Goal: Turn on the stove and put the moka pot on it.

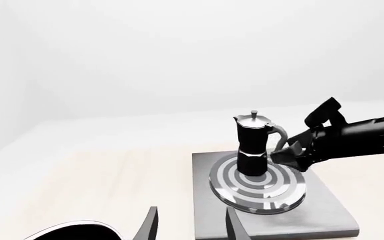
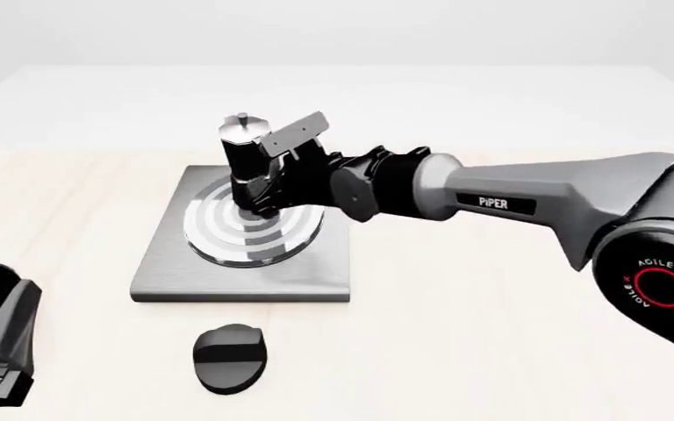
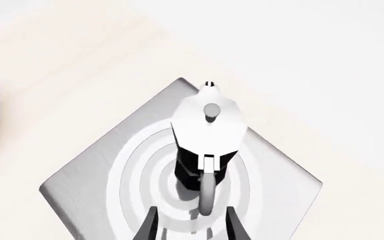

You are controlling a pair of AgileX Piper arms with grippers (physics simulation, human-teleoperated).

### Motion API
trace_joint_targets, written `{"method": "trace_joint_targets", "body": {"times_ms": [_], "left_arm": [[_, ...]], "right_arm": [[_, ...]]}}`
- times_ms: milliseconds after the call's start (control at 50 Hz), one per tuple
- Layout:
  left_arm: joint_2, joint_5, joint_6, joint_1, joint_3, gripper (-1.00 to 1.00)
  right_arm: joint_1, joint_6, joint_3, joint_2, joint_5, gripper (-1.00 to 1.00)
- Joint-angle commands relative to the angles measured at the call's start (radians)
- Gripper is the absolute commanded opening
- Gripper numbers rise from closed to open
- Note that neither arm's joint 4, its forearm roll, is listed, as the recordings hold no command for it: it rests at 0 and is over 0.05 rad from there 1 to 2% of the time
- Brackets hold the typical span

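Moka pot upright on the burner, right arm stretched out to its handle

Nearest, the black oval knob [image 2: 231,357] lies on the table [image 2: 455,351], the left gripper [image 1: 190,227] low at the near left with fingers parted and empty. Beyond, the stove [image 2: 161,279] carries the moka pot [image 2: 243,158] on its rings; the right gripper [image 2: 264,195] reaches in level from the right, fingers spread either side of the handle, not pinching it
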Motion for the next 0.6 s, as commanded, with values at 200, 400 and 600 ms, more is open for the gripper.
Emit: {"method": "trace_joint_targets", "body": {"times_ms": [200,400,600], "left_arm": [[0.0,-0.004,0.007,-0.001,0.0,1.0],[0.0,-0.005,0.014,-0.009,0.0,1.0],[0.0,0.001,0.017,-0.01,0.0,1.0]], "right_arm": [[0.023,-0.1,0.167,-0.291,0.084,1.0],[0.031,-0.12,0.266,-0.462,0.134,1.0],[0.025,-0.121,0.405,-0.654,0.124,1.0]]}}
